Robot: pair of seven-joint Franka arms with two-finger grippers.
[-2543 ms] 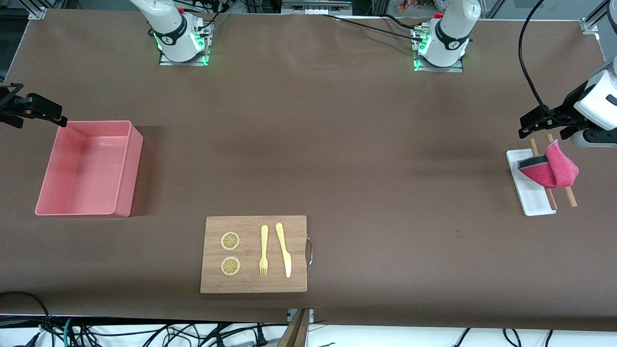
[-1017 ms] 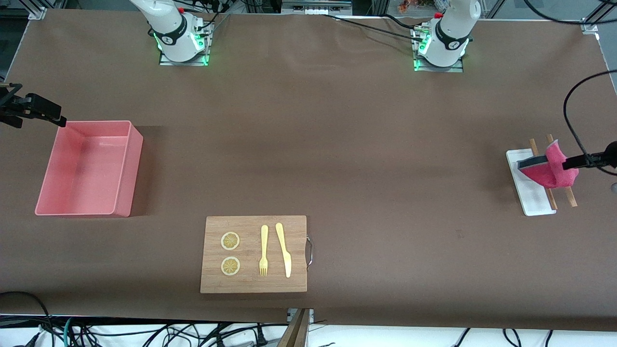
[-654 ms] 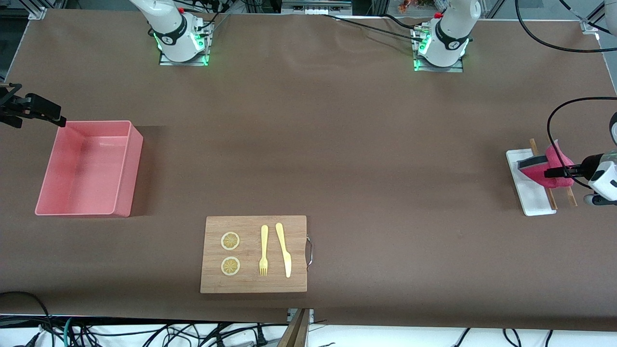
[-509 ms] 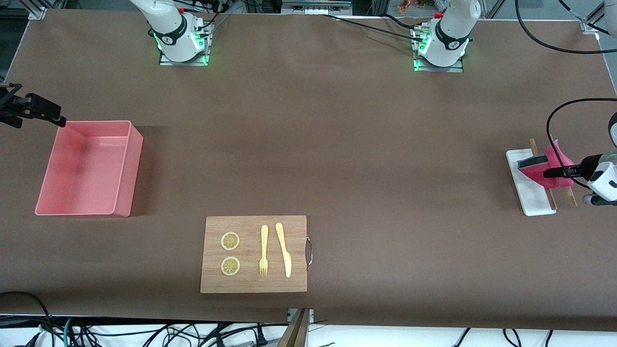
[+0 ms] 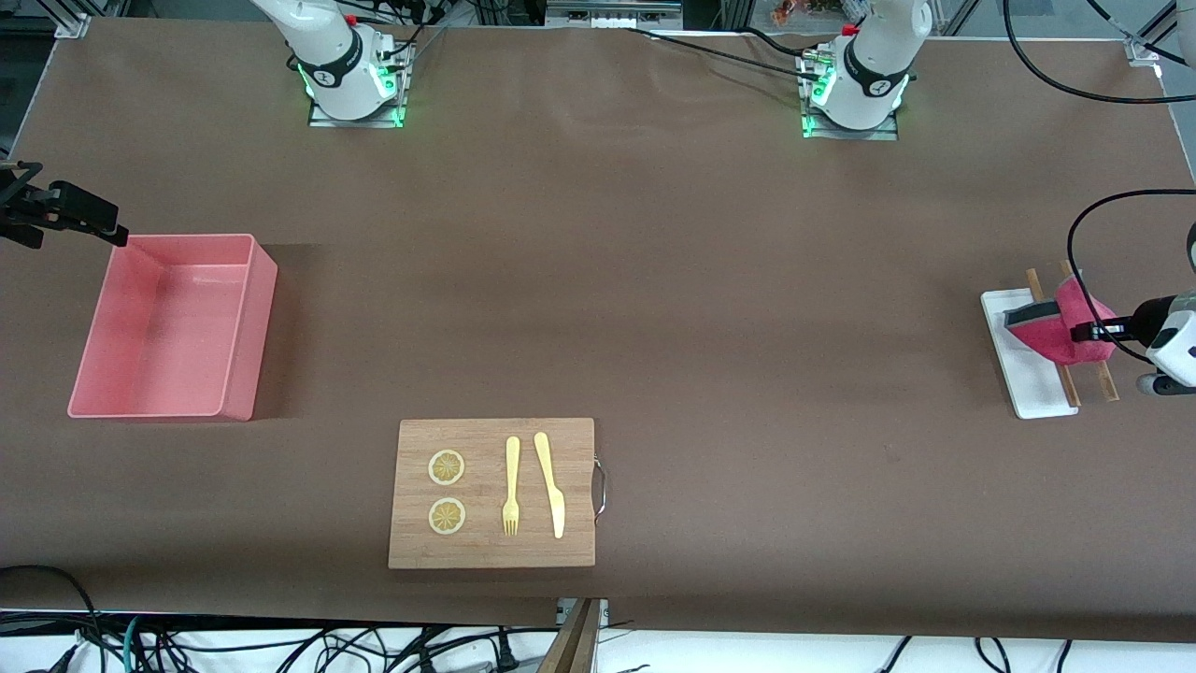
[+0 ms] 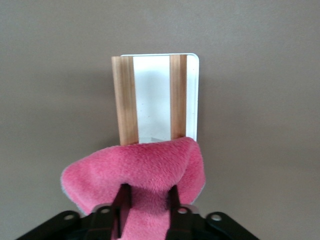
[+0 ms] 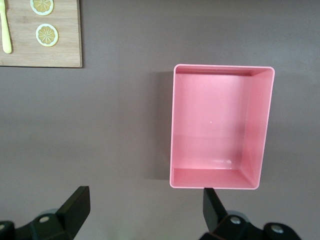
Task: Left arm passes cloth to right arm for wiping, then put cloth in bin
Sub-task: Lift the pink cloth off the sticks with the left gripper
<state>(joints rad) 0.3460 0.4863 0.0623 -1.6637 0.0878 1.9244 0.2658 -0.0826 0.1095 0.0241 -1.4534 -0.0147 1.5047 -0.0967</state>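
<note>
1. The left gripper (image 6: 148, 200) has its fingers pinched into the magenta cloth (image 5: 1065, 332), which lies on two wooden sticks (image 6: 125, 100) across a white tray (image 5: 1023, 369).
2. The right gripper (image 7: 142, 205) waits, spread wide and empty, beside the pink bin (image 7: 220, 125).

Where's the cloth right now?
The cloth is at the left arm's end of the table, lying on the wooden sticks across the white tray, with the left gripper pinching it.
</note>
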